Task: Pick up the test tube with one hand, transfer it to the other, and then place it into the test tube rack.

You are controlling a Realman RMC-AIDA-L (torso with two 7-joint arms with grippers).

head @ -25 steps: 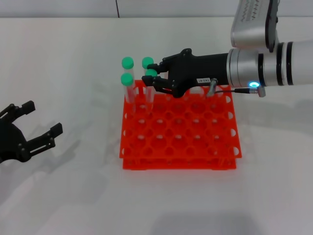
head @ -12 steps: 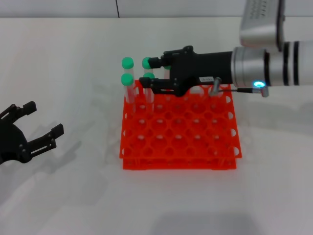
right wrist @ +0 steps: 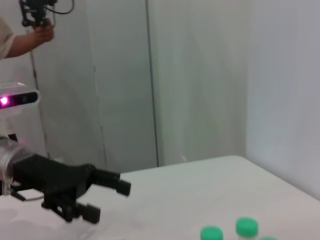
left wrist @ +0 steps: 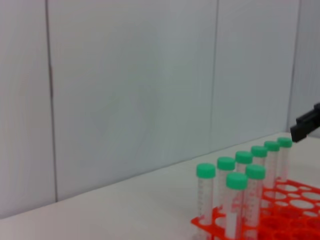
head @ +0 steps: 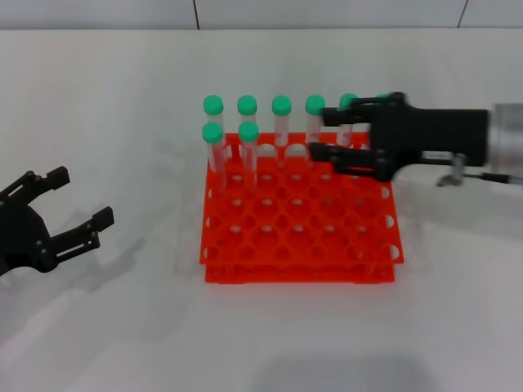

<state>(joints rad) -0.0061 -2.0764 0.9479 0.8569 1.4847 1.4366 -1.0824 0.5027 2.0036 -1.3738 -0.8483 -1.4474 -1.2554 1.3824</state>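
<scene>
- White table w/ pale panelled wall behind; test tube rack sits mid-table, orange-red.
- Right tool, the labelled one, hangs over rack's far right corner, fingers spread, nothing between them.
- Test tube stands upright in rack's 2nd row, green cap up, beside one more capped tube; a row of capped tubes lines the far edge.
- Left tool low over table, well left of rack, fingers apart, empty; right wrist view catches it too.
</scene>
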